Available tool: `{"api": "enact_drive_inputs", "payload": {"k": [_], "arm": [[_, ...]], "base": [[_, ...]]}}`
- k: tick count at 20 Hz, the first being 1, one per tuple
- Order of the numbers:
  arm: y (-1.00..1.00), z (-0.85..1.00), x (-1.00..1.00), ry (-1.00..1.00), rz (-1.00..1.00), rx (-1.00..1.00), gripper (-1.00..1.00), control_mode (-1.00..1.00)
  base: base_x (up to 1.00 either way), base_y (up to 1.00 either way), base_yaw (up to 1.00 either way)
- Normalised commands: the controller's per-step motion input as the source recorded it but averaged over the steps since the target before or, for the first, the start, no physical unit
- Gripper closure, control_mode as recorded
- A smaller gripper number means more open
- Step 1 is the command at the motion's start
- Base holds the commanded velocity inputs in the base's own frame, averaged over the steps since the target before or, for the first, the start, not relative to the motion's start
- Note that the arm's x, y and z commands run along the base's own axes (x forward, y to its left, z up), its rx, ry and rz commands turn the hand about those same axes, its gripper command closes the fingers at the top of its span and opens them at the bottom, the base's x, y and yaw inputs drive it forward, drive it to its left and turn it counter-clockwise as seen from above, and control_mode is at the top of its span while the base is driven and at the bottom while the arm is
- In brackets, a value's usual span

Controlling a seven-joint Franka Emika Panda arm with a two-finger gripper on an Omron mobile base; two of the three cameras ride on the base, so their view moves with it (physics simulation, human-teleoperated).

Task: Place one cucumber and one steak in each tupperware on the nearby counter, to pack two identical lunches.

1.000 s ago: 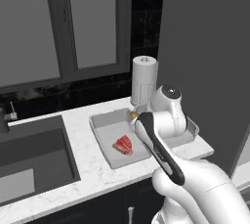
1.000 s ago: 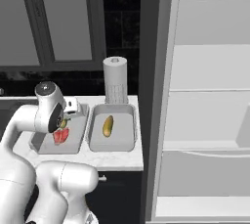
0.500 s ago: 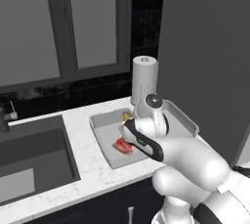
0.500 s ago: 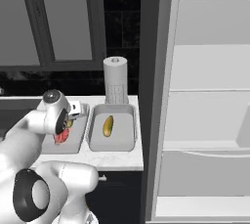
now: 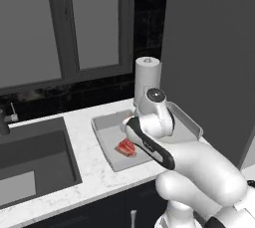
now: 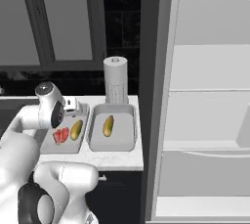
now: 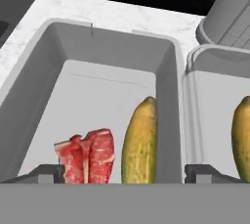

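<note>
You've got the white marble-look counter [image 5: 94,165] w/ two light-grey rectangular plastic tupperware trays [image 7: 110,76] side by side. Yellow-green stubby cucumber [image 7: 140,140] and red-pink streaked steak slab [image 7: 88,157] lie in the left tray, directly under the gripper [image 7: 124,173], jaws spread wide, nothing held. 2nd cucumber [image 6: 108,125] in right tray. No legible writing.

Tupperware [image 7: 171,96] rendered as smooth matt grey plastic; counter [image 7: 93,10] as speckled white marble; cucumber [image 7: 140,142] skin faintly mottled; steak [image 7: 88,155] streaked, raw-looking.
</note>
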Motion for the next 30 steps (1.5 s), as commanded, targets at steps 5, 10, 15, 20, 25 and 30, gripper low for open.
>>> {"api": "enact_drive_inputs", "payload": {"k": [5, 10, 15, 20, 25, 30], "arm": [[0.0, 0.54, -1.0, 0.0, -0.07, 0.0, -1.0, -1.0], [0.0, 0.33, -1.0, -0.03, -0.07, 0.0, -1.0, -1.0], [-0.03, 0.02, -0.6, -0.01, -0.01, 0.0, -1.0, 1.0], [0.0, 0.0, 0.0, 0.0, 0.0, 0.0, -1.0, 1.0], [0.0, 0.0, 0.0, 0.0, 0.0, 0.0, -1.0, 1.0], [0.0, 0.0, 0.0, 0.0, 0.0, 0.0, -1.0, 1.0]], "base": [[0.0, 0.0, 0.0], [0.0, 0.0, 0.0], [-0.4, -0.18, 0.0], [-1.0, -0.8, 0.0], [-0.77, -1.0, -0.17], [0.13, -1.0, -0.29]]}}
